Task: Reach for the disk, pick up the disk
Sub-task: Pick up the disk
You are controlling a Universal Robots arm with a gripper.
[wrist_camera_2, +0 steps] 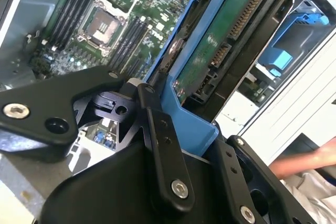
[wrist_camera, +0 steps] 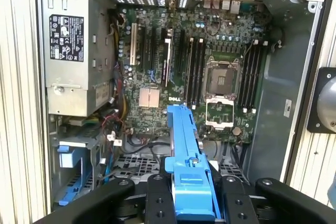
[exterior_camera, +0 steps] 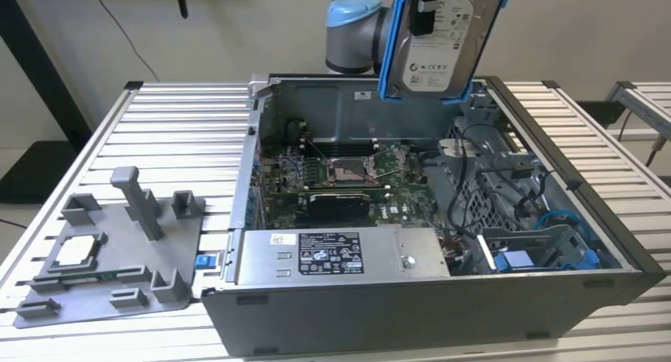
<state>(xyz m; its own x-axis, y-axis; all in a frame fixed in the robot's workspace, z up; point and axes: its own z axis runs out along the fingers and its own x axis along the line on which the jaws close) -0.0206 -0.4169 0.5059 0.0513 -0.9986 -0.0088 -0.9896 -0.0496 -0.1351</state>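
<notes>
Gripper (wrist_camera: 190,195) clamped on the disk (exterior_camera: 442,44), fingers (wrist_camera_2: 163,150) pressing its blue bracket. Disk hangs on edge, long axis near vertical, extending away from the gripper. Open computer case (exterior_camera: 587,299) lies below it.

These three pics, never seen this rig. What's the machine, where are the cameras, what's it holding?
It is a single robot arm with a claw at its end. The exterior view looks from off the arm at an open computer case lying on a slatted metal table; a grey fixture tray sits at that view's left. Both wrist views ride on the arm and look down into the case at the motherboard. The claw is shut on the disk, a silver hard drive in a blue bracket, lifted above the case. The grey power supply sits inside.
</notes>
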